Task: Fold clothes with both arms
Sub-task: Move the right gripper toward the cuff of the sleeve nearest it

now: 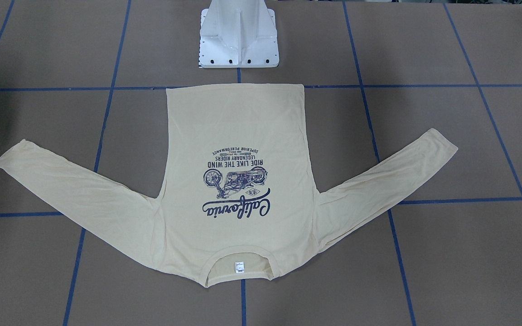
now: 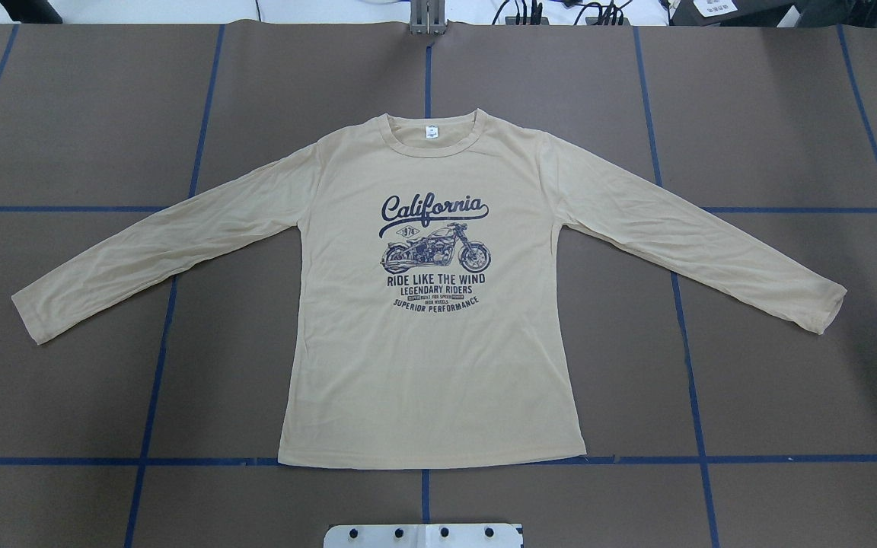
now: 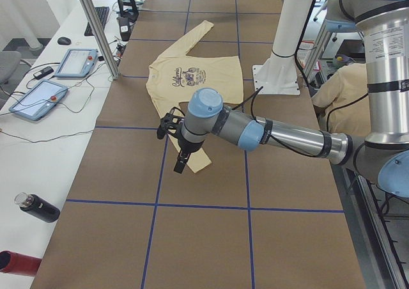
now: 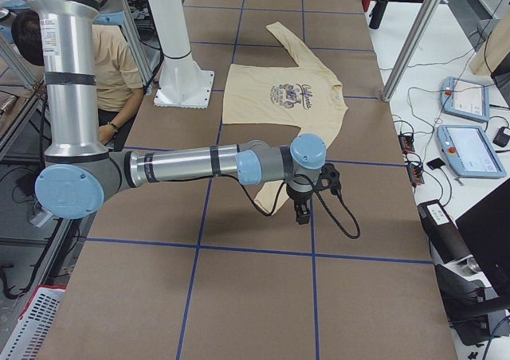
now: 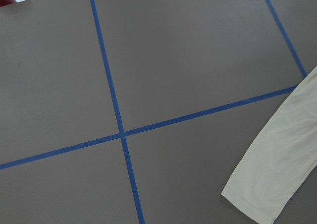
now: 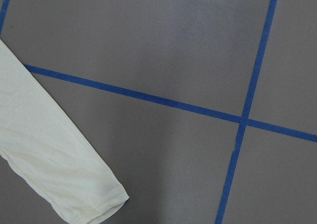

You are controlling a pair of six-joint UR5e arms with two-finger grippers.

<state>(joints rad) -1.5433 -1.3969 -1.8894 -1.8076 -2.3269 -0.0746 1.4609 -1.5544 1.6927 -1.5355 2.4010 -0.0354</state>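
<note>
Flanking the shirt, left arm and right arm each hang by the nearer cuff; jaws' opening I cannot tell.

The T-shirt bears a chest print reading "California", "1976", "RIDE LIKE THE WIND", "LEGENDARY RIDERS", "SUPERIOR PERFORMANCE". The neck label is too small to read.

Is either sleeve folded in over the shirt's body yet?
No: in the overhead view both sleeves of the T-shirt lie spread out flat to the sides on the table, off the body.
</note>
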